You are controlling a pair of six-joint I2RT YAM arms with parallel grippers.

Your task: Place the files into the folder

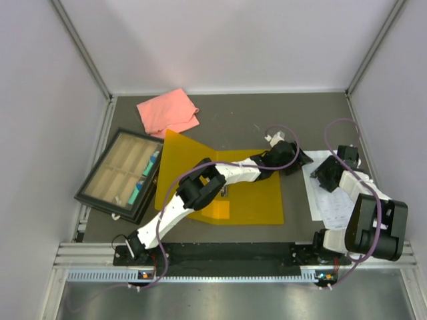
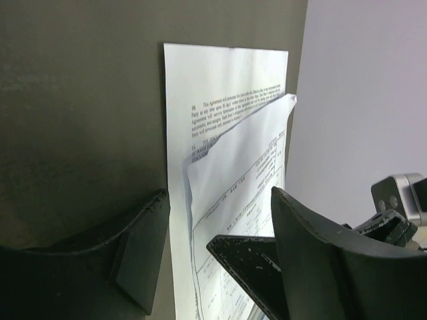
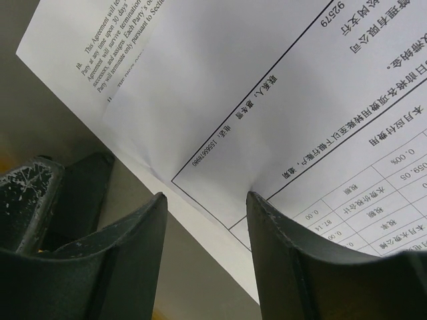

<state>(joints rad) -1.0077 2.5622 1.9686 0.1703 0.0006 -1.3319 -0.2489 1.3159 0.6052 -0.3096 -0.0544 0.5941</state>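
Note:
The files (image 1: 325, 200) lie at the right of the table, right of the folder (image 1: 257, 203), which lies open. In the left wrist view the top sheet (image 2: 233, 173) curls up off a lower sheet (image 2: 220, 73). My left gripper (image 1: 303, 160) reaches over the folder to the files' left edge. It is open (image 2: 220, 193), one finger over the bare table and one over the paper. My right gripper (image 1: 323, 175) is half open (image 3: 205, 197). Its right finger (image 3: 280, 240) presses on the top sheet (image 3: 280, 87) and puckers it. Its left finger hangs over the table.
A pink cloth (image 1: 167, 112) lies at the back left. A black-framed tray (image 1: 120, 175) with compartments sits at the left, next to the folder's raised flap (image 1: 175, 150). The two grippers are close together at the files' left edge; the left one shows in the right wrist view (image 3: 27, 200).

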